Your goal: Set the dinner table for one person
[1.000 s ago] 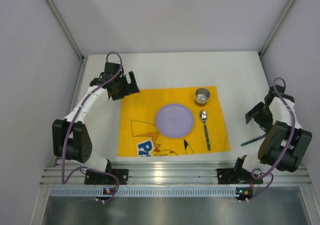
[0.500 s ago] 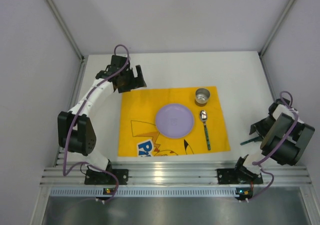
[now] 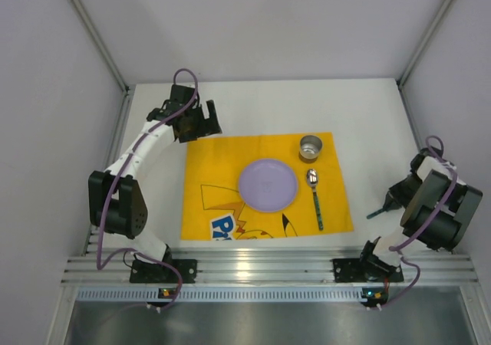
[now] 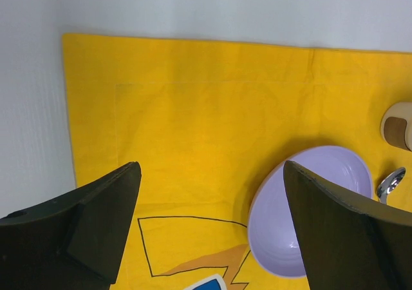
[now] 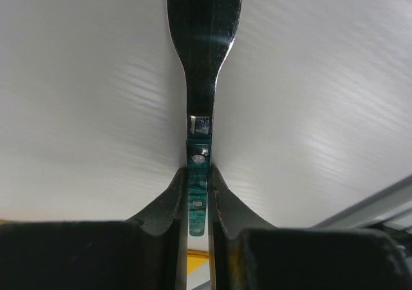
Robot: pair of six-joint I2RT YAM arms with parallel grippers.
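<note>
Fork [image 5: 205,77] is now pinched in your right jaws, over the white bench [image 3: 368,115] right of the mat [image 3: 222,169]. A second ago it lay loose. Your left jaws hang spread by the mat. It likely goes beside the plate [image 3: 267,184] next.

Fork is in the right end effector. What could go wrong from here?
1. The right end effector pinches the fork only by its thin green handle; it may pivot or slip in transit.
2. Reaching left of the plate means crossing the spoon and cup, which could get knocked.
3. The left end effector hovers open over the far-left corner of the mat; arms might meet.
</note>
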